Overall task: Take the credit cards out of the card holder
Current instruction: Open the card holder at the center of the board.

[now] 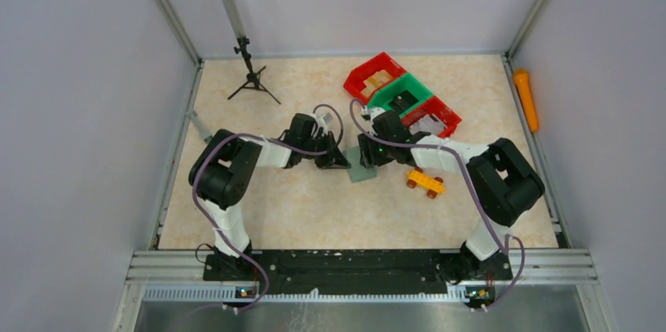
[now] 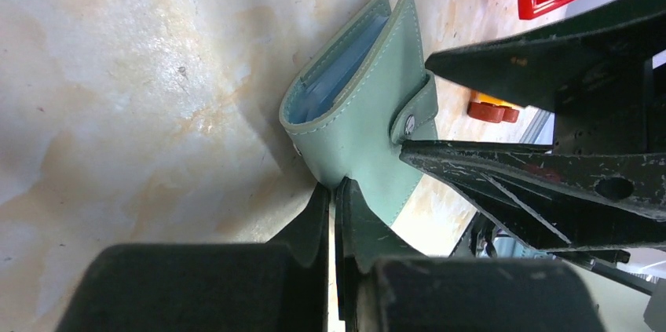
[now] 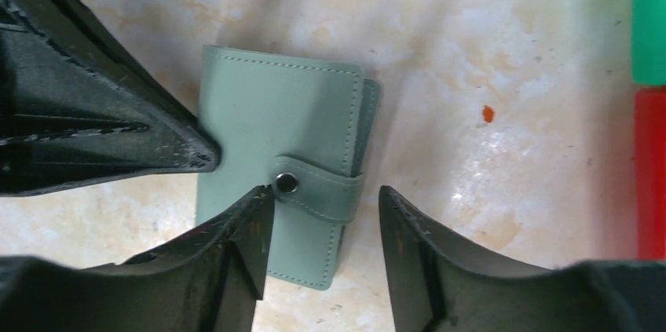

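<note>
The card holder (image 1: 363,171) (image 2: 353,104) (image 3: 275,112) is a grey-green wallet on the table between both arms, held closed by its snap strap (image 3: 322,191). No credit cards show; only pale blue inner layers (image 2: 330,81) are visible at its open end. My left gripper (image 2: 335,187) (image 1: 339,161) is shut, its tips against the holder's folded edge, with light showing through the slit between the fingers. My right gripper (image 3: 326,202) (image 1: 369,155) is open over the strap: one finger (image 3: 255,222) lies on the cover by the snap, the other (image 3: 404,222) hangs over bare table.
Behind the right arm stand a red bin (image 1: 375,73), a green bin (image 1: 402,93) and a second red bin (image 1: 436,116). A yellow toy car (image 1: 425,182) lies just right of the holder. A small tripod (image 1: 250,73) is at the back left, and an orange object (image 1: 525,98) lies by the right wall.
</note>
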You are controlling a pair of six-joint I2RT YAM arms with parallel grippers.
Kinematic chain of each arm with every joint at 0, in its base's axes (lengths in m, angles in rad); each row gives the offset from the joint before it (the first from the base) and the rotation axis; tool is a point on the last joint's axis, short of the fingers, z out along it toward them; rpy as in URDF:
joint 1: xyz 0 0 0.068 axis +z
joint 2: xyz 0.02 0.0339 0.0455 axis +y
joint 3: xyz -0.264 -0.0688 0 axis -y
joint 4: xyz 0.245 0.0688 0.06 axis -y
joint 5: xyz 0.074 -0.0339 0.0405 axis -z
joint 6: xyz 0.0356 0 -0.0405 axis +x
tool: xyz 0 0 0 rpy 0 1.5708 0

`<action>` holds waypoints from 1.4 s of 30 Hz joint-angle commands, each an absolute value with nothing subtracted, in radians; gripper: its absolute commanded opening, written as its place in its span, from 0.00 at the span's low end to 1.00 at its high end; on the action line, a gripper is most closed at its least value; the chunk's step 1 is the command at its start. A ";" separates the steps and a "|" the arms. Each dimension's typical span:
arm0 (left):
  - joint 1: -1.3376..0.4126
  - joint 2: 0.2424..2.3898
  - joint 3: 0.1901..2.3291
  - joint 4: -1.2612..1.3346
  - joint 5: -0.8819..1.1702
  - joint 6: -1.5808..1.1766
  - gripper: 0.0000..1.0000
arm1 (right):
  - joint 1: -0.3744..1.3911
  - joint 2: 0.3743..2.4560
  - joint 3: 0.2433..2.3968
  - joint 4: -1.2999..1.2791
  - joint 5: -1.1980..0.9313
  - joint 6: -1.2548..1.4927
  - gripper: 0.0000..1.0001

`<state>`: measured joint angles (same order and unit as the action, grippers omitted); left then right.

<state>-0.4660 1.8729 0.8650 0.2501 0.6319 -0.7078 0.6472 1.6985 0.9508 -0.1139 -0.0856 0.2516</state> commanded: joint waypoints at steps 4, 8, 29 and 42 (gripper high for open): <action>-0.458 1.857 0.850 0.235 0.565 -0.673 0.00 | 0.660 1.638 0.941 -0.103 0.158 0.272 0.63; -0.458 1.845 0.854 0.201 0.529 -0.655 0.00 | 0.660 1.587 0.910 -0.077 0.201 0.276 0.63; -0.466 1.846 0.858 0.209 0.563 -0.655 0.00 | 0.712 1.701 0.960 0.003 0.049 0.255 0.68; -0.465 1.823 0.880 0.082 0.400 -0.618 0.00 | 0.770 1.663 0.969 -0.103 0.525 0.261 0.60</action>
<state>-0.4751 1.8496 0.8722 0.2043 0.5617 -0.6849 0.7719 1.7264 0.9668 -0.0685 0.2821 0.2661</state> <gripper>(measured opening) 0.020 0.620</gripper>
